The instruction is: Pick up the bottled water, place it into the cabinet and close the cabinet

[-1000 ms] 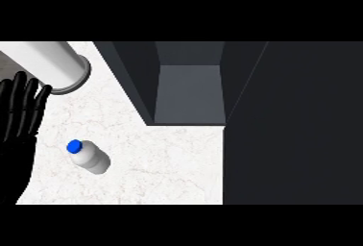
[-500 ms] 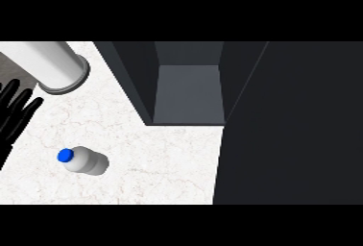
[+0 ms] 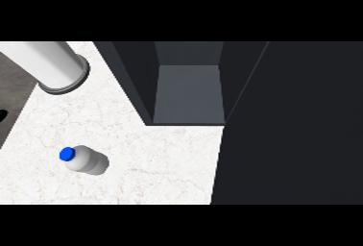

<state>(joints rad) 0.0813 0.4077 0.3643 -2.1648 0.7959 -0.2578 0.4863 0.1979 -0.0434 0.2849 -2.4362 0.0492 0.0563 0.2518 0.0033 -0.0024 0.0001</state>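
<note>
The water bottle (image 3: 86, 161) sits near left on the white counter (image 3: 156, 158), apart from the open cabinet (image 3: 188, 93) farther back and right, while the left hand (image 3: 2, 115) is only a black sliver at the left edge, so I cannot tell its state.

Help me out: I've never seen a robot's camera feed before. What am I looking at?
There is one view, taken from the humanoid robot's head, looking steeply down on a white marbled kitchen counter. A small white water bottle with a blue cap rests there, untouched. Beyond it a dark grey cabinet stands open. The pale grey tube at upper left is an object standing on the counter. The black sliver at the left edge is probably the left hand, too cut off to read. The right hand is out of view.
</note>
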